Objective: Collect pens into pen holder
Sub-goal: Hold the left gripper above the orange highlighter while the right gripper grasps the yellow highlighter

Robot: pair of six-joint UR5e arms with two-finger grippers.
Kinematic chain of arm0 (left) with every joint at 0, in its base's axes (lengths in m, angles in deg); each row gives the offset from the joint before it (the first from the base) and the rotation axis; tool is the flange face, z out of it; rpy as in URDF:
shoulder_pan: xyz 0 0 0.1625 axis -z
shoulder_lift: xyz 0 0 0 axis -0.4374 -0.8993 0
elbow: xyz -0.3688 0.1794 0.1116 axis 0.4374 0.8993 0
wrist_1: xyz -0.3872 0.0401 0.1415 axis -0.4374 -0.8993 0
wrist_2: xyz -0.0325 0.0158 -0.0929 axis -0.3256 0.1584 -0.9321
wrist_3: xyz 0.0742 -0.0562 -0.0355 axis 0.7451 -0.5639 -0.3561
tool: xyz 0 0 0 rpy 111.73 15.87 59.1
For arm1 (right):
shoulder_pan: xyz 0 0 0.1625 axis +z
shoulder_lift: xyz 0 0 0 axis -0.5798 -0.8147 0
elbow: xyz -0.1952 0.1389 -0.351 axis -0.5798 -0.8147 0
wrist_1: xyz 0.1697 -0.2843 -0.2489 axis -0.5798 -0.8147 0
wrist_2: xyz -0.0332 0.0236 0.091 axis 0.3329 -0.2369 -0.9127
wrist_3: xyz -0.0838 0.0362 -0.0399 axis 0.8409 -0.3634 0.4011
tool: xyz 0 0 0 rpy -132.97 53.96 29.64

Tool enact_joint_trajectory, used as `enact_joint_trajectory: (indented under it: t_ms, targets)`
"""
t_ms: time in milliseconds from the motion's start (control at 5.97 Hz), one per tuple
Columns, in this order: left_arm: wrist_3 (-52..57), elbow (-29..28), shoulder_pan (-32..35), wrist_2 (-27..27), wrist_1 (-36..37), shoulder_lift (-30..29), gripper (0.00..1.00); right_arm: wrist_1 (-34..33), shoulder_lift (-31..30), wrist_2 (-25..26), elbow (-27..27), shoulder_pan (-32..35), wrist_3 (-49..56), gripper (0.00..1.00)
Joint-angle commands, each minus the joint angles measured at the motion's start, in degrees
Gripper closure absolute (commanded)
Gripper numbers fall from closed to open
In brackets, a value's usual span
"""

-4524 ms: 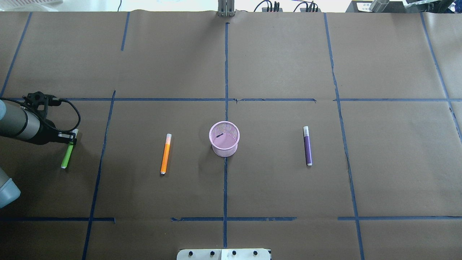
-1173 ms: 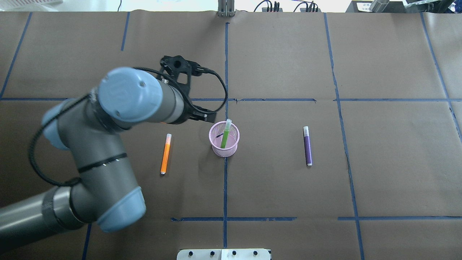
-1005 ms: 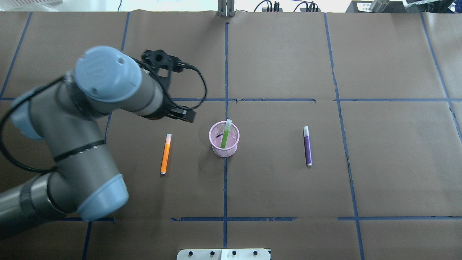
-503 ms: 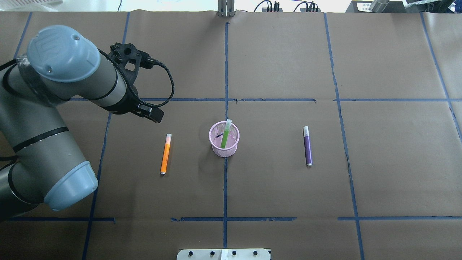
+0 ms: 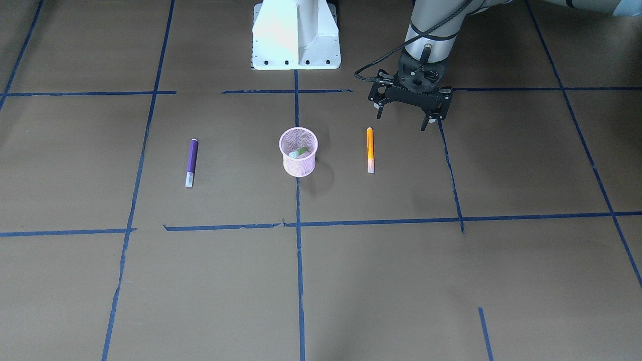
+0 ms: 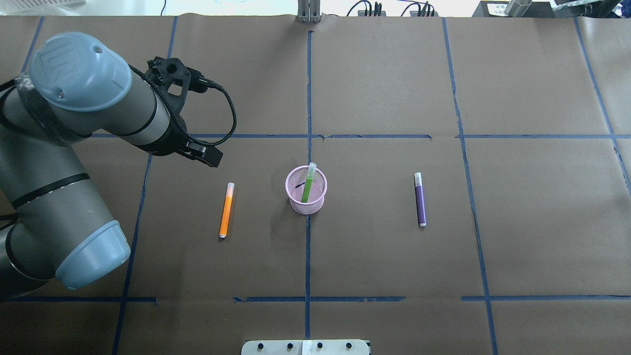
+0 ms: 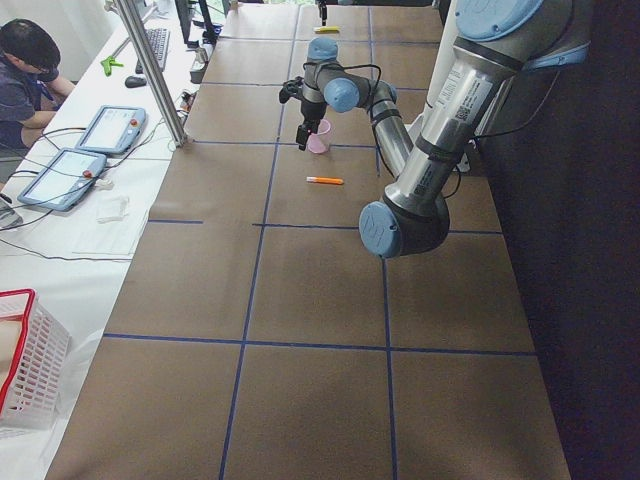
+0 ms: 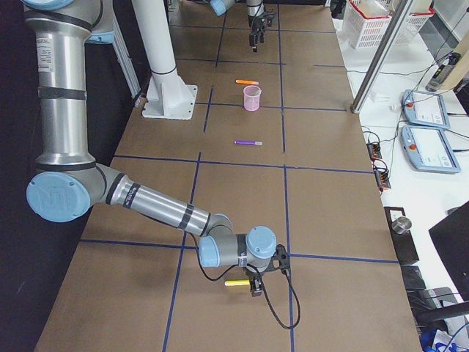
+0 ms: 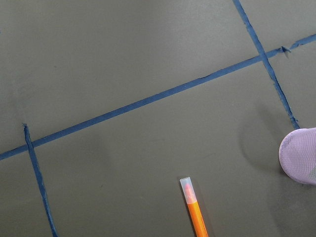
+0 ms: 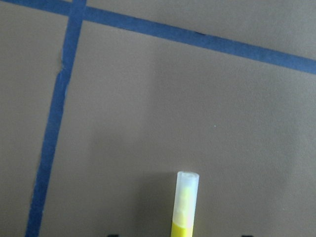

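The pink mesh pen holder (image 6: 297, 205) stands at the table's middle, also in the front view (image 5: 299, 167). The green pen (image 6: 308, 186) stands tilted inside it. The orange pen (image 6: 226, 211) lies left of it, and also shows in the left wrist view (image 9: 196, 215). The purple pen (image 6: 420, 199) lies to the right. My left gripper (image 5: 402, 123) is open and empty, hovering beyond the orange pen's capped end. My right gripper (image 8: 256, 284) sits at the table's far right end over a yellow pen (image 10: 186, 207); it is open, but I cannot tell whether it is closing.
Blue tape lines grid the brown paper. The robot's white base (image 5: 296, 35) stands at the near edge. An operator (image 7: 25, 70), tablets and a metal post (image 7: 150, 70) are on the far side.
My left gripper carried the green pen from the far left into the pen holder, let it go, and drew back left past the orange pen. It has barely moved in the last half second.
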Motion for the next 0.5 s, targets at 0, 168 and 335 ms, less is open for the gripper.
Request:
enact_joint_trajectory:
  t_ms: [0, 168, 335]
  targets:
    - [-0.20, 0.30, 0.00, 0.09, 0.00, 0.00, 0.00, 0.46, 0.64, 0.11, -1.85, -1.12, -0.01, 0.26]
    - [-0.29, 0.30, 0.00, 0.09, 0.00, 0.00, 0.00, 0.46, 0.73, 0.20, -2.03, -1.30, -0.01, 0.39]
    - [-0.37, 0.39, 0.00, 0.09, 0.00, 0.00, 0.00, 0.46, 0.82, 1.16, -2.03, -2.00, -0.01, 0.57]
